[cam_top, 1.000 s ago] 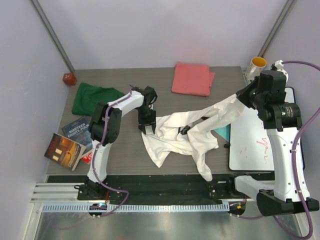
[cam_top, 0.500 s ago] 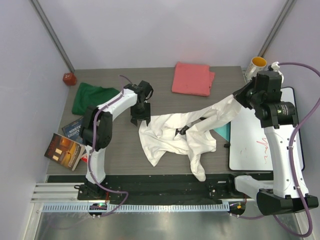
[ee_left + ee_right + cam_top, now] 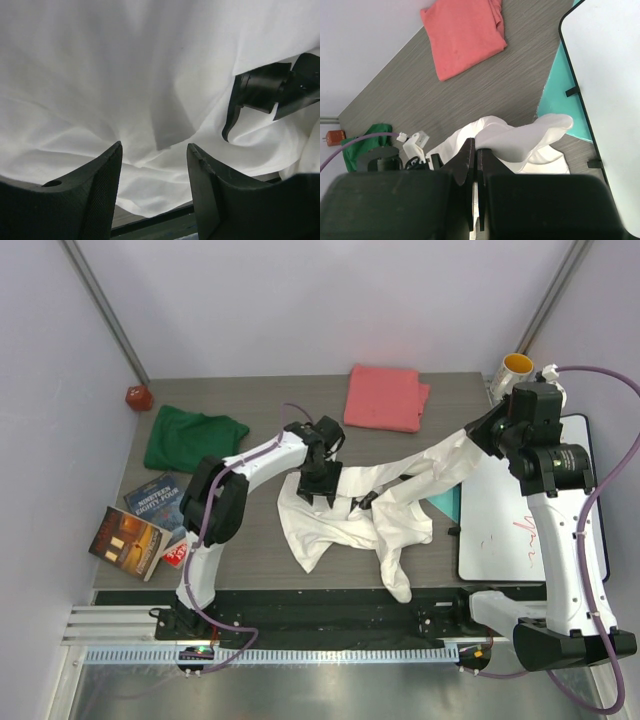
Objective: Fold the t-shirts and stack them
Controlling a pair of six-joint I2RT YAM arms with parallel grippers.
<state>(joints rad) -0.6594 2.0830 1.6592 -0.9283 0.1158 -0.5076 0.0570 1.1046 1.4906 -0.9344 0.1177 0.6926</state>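
Big white t-shirt point(image 3: 350, 520), all crumpled and wrinkly, in the middle of the bench, one end up in the air toward the right edge. Green t-shirt point(image 3: 190, 435) bunched near the left edge, pink t-shirt point(image 3: 385, 397) folded by the far edge. Left gripper point(image 3: 154, 150) low over the white cloth, fingers apart and holding nothing; right gripper point(image 3: 475, 150) high near the right edge, pinched tight on the raised end.

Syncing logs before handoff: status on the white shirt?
Left hand open, over white t-shirt. Right hand shut on one end, held off the table. Shirt crumpled, unfolded. Small black object among the folds.
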